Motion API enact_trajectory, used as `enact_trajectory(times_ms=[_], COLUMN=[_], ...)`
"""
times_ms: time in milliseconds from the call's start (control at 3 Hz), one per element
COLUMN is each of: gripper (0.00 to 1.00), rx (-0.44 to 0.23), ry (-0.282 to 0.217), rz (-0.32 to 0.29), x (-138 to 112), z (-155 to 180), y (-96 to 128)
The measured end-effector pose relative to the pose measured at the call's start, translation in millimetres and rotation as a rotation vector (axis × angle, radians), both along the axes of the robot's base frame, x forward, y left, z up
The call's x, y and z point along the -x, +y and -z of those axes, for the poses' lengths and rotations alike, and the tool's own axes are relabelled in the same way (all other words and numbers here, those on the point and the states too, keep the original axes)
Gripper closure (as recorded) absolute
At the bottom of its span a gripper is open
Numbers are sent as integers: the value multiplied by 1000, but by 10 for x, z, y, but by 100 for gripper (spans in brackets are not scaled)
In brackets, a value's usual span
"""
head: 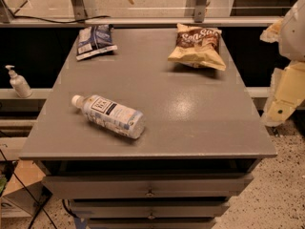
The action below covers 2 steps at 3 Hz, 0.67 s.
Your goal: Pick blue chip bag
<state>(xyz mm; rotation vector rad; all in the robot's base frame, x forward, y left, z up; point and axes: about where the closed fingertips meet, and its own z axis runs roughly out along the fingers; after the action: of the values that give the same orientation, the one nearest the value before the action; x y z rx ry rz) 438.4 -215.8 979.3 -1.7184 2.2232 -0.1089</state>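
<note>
The blue chip bag [95, 40] is a small crinkled dark-blue foil bag with white label patches. It lies flat at the far left corner of the grey table top [190, 109]. My gripper [280, 109] hangs off the table's right side, level with its middle and beyond its edge. It is far from the blue bag, with nothing seen in it. The white and cream arm [294, 32] rises above it at the frame's right edge.
A larger tan-and-brown chip bag [198, 46] lies at the far right of the table. A clear plastic bottle [109, 115] with a white-blue label lies on its side at the front left. A pump bottle [18, 82] stands on a ledge to the left. Drawers [150, 187] are below.
</note>
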Motion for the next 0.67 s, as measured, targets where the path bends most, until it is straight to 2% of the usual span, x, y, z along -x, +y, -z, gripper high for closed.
enact_trajectory(times_ms=[667], gripper=[0], rx=[-4], ry=[-18], rz=[-16], x=[-25], z=[-42], y=[51])
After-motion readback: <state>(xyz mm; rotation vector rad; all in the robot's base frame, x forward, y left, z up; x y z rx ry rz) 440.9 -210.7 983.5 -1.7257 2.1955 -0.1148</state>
